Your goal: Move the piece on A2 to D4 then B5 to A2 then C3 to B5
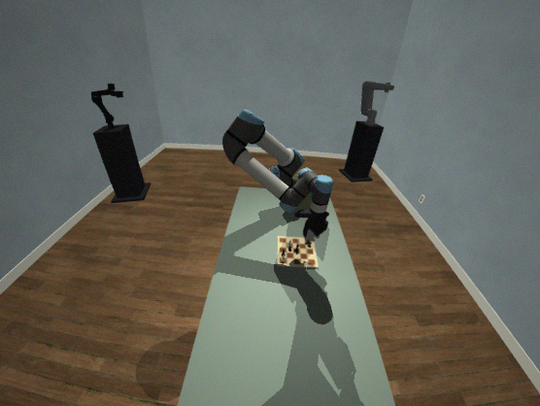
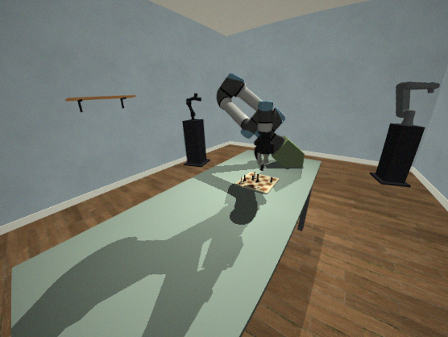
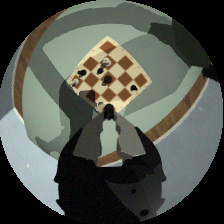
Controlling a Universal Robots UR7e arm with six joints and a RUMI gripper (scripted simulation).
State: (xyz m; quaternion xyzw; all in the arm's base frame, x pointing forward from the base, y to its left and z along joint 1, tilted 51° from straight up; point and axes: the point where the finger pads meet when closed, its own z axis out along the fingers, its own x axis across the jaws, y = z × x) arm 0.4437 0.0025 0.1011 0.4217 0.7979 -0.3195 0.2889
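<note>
a robot arm [image 1: 264,172] [image 2: 238,110] [image 3: 110,187] is reaching from 1 short edge of a pale green table [image 1: 257,340] [image 2: 161,201] [image 3: 50,37], bending over a checkered board [image 1: 317,266] [image 2: 267,192] [image 3: 108,39]. the board is lying flat between the 2 long edges, nearer the arm's short edge than the opposite one.

the gripper [image 1: 310,238] [image 2: 262,168] [image 3: 108,111] is hanging above the table, its 2 fingers nearly together and appearing to be pinching a small dark piece [image 2: 262,165] [image 3: 109,110] at their tips. in the top view it is showing by the board's far right corner.

at least 7 other pieces are standing on the board, 4 dark and 3 light. 1 dark pawn [image 1: 309,244] [image 2: 271,179] [image 3: 133,88] is standing apart, towards the long edge at right in the top view; most others are gathering towards the other long edge. the edge letters are showing too small to read, so which pieces are occupying a2, b5 and c3 i cannot tell.

shadows are stretching over the board and towards the table's near corners.
</note>
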